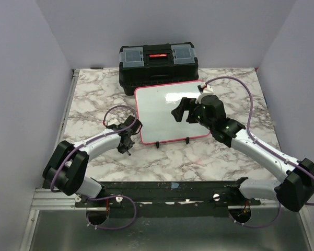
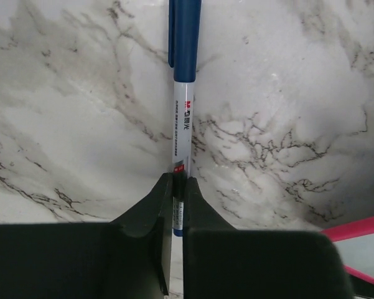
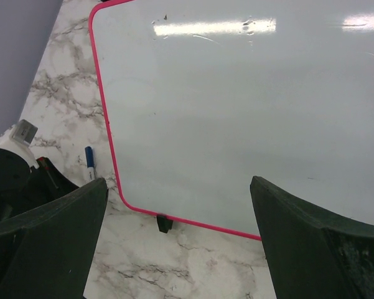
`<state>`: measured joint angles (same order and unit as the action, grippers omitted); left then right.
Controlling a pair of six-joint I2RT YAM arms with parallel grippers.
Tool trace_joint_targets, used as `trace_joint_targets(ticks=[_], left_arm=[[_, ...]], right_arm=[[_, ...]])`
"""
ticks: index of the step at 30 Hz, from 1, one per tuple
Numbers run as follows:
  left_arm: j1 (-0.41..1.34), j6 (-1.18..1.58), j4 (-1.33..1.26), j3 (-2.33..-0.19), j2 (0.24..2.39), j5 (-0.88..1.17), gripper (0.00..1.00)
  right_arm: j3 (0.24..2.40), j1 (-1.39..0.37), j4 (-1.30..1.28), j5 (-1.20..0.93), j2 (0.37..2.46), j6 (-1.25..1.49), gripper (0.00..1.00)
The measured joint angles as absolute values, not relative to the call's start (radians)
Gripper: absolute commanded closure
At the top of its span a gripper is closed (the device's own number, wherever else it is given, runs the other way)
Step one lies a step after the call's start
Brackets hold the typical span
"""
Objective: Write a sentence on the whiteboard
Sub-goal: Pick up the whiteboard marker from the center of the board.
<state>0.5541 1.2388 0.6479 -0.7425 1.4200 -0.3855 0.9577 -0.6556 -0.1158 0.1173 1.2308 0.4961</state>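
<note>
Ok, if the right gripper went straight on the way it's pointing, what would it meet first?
The whiteboard. The right gripper, jaws open, points down at its blank white face, with nothing visible in between. How far above the board it hovers is hard to judge from these views.

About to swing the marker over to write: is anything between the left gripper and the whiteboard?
Nothing visible lies on the marble between the left gripper, shut on the marker, and the left edge of the whiteboard. The open right gripper hovers over the board's right half. The marker's blue cap appears to be on.
</note>
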Motion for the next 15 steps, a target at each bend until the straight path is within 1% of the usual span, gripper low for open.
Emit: trace_joint_targets(ticks=[4, 9, 12, 15], left_arm=[[0.556, 1.219, 0.649, -0.798, 1.468, -0.39, 1.0], [0.559, 1.212, 0.642, -0.792, 1.455, -0.389, 1.0], [0.559, 1.216, 0.651, -0.769, 1.388, -0.389, 1.0], [0.559, 1.224, 0.661, -0.764, 1.279, -0.389, 1.0]], right_arm=[[0.952, -0.656, -0.118, 0.123, 1.23, 0.489, 0.01], [0.94, -0.656, -0.123, 0.115, 1.218, 0.477, 0.01], [0.919, -0.656, -0.11, 0.06, 1.192, 0.474, 0.0], [0.881, -0.656, -0.075, 0.016, 1.155, 0.491, 0.02]])
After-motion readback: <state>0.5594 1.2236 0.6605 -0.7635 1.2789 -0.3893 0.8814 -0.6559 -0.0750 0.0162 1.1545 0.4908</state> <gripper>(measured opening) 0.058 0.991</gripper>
